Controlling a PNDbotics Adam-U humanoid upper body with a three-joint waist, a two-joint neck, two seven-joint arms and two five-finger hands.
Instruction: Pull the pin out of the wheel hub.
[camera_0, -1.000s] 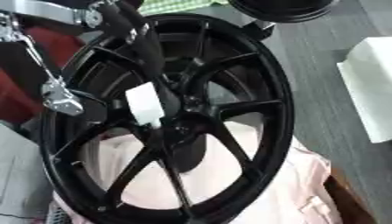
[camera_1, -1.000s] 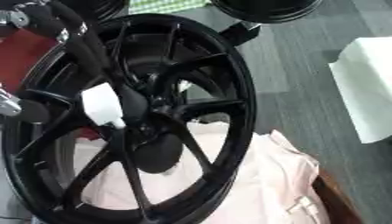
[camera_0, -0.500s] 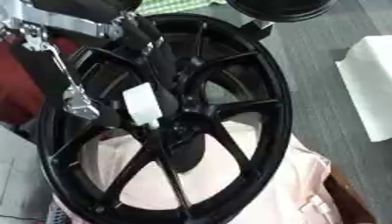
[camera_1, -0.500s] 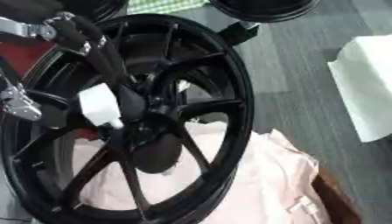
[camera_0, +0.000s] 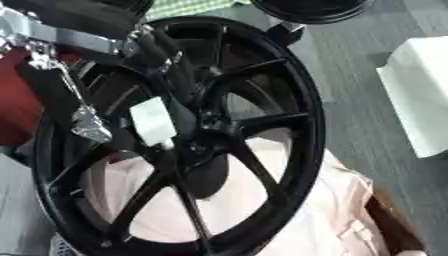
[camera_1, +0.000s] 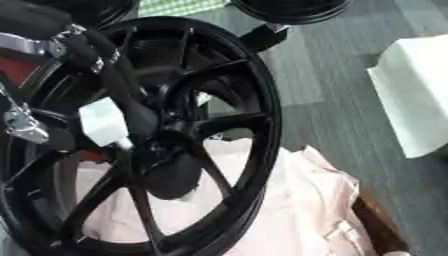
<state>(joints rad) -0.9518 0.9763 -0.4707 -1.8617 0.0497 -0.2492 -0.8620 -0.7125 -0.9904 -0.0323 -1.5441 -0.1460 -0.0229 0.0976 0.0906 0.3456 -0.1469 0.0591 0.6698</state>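
A: Left eye view?
B: The left hand (camera_0: 162, 75) is seen entering from the upper left, dark fingers laid down across the spokes of the black wheel hub (camera_0: 289, 130). A white block (camera_0: 153, 121) is seen just left of the fingertips, left of the hub centre. Grip state cannot be told; the pin cannot be made out.

A: Right eye view?
B: The same hand is laid over the hub centre. Pink cloth (camera_1: 297, 210) is seen below and right of it, under the rim; a white box (camera_1: 411, 95) lies well off to its right on grey floor.
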